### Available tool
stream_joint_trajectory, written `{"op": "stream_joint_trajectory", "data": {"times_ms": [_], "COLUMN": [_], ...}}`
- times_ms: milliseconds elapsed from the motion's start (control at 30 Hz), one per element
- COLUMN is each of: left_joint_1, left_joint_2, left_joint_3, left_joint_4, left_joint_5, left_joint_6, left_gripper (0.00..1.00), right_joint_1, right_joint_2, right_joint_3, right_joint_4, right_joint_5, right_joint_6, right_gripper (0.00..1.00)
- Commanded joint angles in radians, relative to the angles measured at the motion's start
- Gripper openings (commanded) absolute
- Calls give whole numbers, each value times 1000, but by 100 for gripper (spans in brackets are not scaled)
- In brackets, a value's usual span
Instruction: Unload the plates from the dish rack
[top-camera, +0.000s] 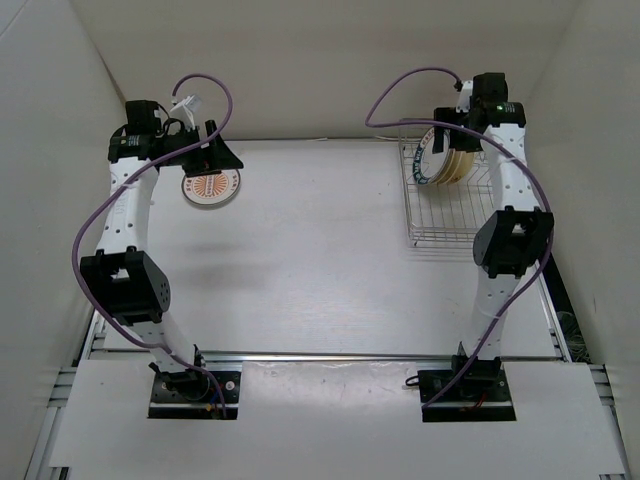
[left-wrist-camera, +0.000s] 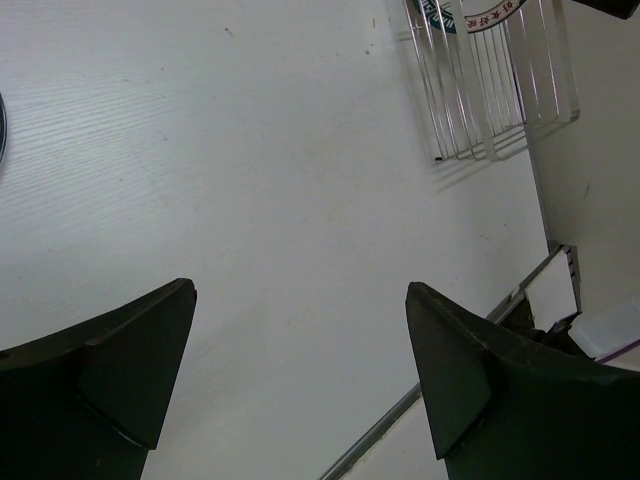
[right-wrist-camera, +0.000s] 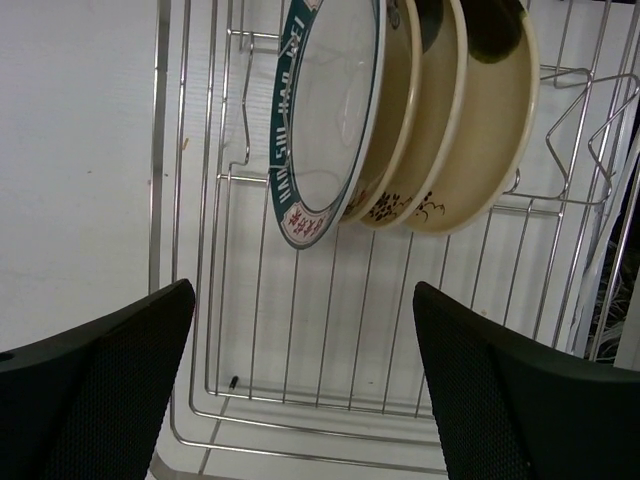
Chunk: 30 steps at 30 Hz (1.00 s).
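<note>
— White walls box in a white table (top-camera: 320, 260). What does the top camera give?
— Take the dish rack (top-camera: 445, 215) as the mark; it sits at the far right of the table. The plates (top-camera: 450, 165) stand on edge in its far end, and my right gripper (top-camera: 450, 143) hangs just over them. My left gripper (top-camera: 205, 152) is well to the rack's left, beside an orange-centred plate (top-camera: 211, 186) lying flat on the table.
— And your left wrist camera?
— My left fingers (left-wrist-camera: 130, 370) are spread wide with nothing between them, only bare table below. The rack shows at the upper right, well apart from me.
— The right wrist?
— My right fingers (right-wrist-camera: 110, 380) are spread wide too and hold nothing. Rack wires run beneath them. Past my fingertips, inside the rack, a white plate with a dark green rim (right-wrist-camera: 320, 110) stands on edge, with cream plates (right-wrist-camera: 480, 140) close behind it, two of them dark at the top.
</note>
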Motion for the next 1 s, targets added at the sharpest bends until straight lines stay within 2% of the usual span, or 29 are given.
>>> {"op": "stream_joint_trajectory", "data": {"times_ms": [0,133,167,333,500,733,967], "left_joint_1": [3,3,3,3,3,3,3], "left_joint_2": [-26,-8,-7,-7,-7,-7,2], "left_joint_3": [7,7,7,-2,-12,-30,-39], "left_joint_4": [0,0,0,0,-9,-18,-18], "left_joint_5": [54,54,54,54,54,45,25], "left_joint_6": [26,26,26,26,35,45,54], "left_gripper": [97,97,97,97,97,97,97], "right_joint_1": [-7,-7,-7,-7,-7,-7,-7], "right_joint_2": [19,59,70,91,124,144,144], "right_joint_3": [65,78,88,110,119,98,50], "right_joint_4": [51,51,51,70,79,163,226], "right_joint_5": [29,38,38,38,38,47,56], "right_joint_6": [13,13,13,13,13,13,13], "right_gripper": [92,82,76,57,57,44,39]}}
